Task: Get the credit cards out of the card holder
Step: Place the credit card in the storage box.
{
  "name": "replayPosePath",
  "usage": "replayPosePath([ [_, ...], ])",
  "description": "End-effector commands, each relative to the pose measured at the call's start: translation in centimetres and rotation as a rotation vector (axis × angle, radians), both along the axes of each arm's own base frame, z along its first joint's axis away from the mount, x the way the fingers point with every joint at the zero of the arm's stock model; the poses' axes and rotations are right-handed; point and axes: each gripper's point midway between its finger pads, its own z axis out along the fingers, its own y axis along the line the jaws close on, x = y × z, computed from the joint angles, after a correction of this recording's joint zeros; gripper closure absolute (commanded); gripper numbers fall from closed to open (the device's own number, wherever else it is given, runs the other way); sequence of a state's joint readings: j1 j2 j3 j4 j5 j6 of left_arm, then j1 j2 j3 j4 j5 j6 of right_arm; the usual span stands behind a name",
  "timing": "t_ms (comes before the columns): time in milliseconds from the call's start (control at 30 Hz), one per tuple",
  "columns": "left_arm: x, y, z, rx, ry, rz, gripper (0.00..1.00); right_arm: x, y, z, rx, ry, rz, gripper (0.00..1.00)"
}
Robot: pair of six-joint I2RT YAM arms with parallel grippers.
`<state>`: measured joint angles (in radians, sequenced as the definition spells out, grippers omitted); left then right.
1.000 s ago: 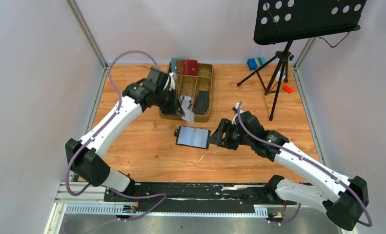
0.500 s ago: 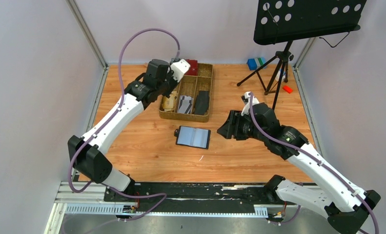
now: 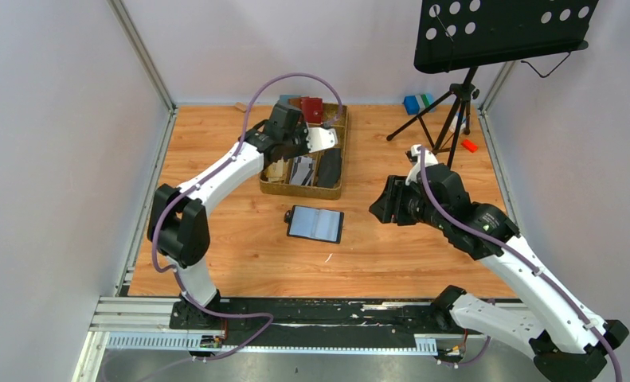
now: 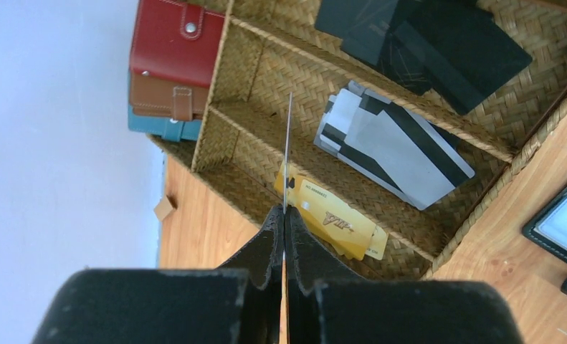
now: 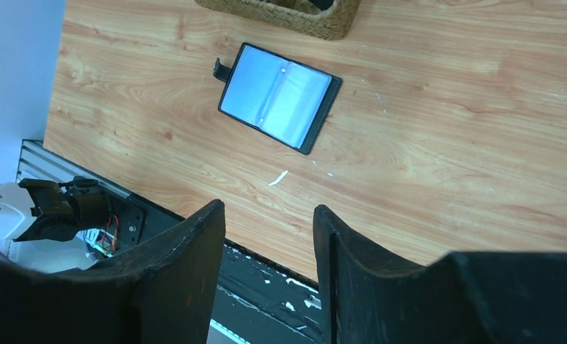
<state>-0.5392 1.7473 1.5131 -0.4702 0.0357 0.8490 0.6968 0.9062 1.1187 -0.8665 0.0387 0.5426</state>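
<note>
- Left gripper (image 4: 285,215): clamped tight on one credit card (image 3: 321,139), which shows edge-on in the wrist view. It is held in the air above the woven basket (image 3: 303,192) at the far middle of the worktop (image 3: 232,239).
- Right gripper (image 5: 269,240): jaws roughly half apart, nothing between them, touching nothing. It is raised over the right half of the worktop.
- Card holder (image 3: 316,224): open flat with its grey-blue pages up, near the worktop's middle, just in front of the basket's near rim.
- Basket contents: a grey-and-white stack of cards (image 4: 395,147), a yellow card (image 4: 334,226), black flat pieces (image 4: 423,36), and a red wallet (image 4: 173,39) at the far end.
- Change from a second ago: the left gripper has swung from the basket's near-left part to farther over it, taking the card along. The right gripper has backed away from the card holder's right edge and narrowed. The card holder has not moved.
- Relation: the card holder lies toward the near edge from the left gripper, and to the left of the right gripper, well apart from both.
</note>
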Motion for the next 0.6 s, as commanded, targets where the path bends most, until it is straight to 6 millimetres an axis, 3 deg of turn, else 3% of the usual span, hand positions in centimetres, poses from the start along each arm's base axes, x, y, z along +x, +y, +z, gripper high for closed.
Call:
replayPosePath([
  [0, 1.6, -1.4, 2.0, 0.049, -0.104, -0.086, 1.0, 0.5, -1.6, 2.1, -0.02, -0.074, -0.046, 0.51],
  [267, 1.7, -2.6, -2.0, 0.14, -0.07, -0.136, 1.0, 0.8, -1.9, 2.3, -0.043, -0.081, -0.044, 0.51],
  [567, 2.0, -1.9, -5.7, 0.256, -0.053, -0.139, 1.0, 1.1, -2.3, 2.2, -0.06, -0.086, -0.042, 0.5],
])
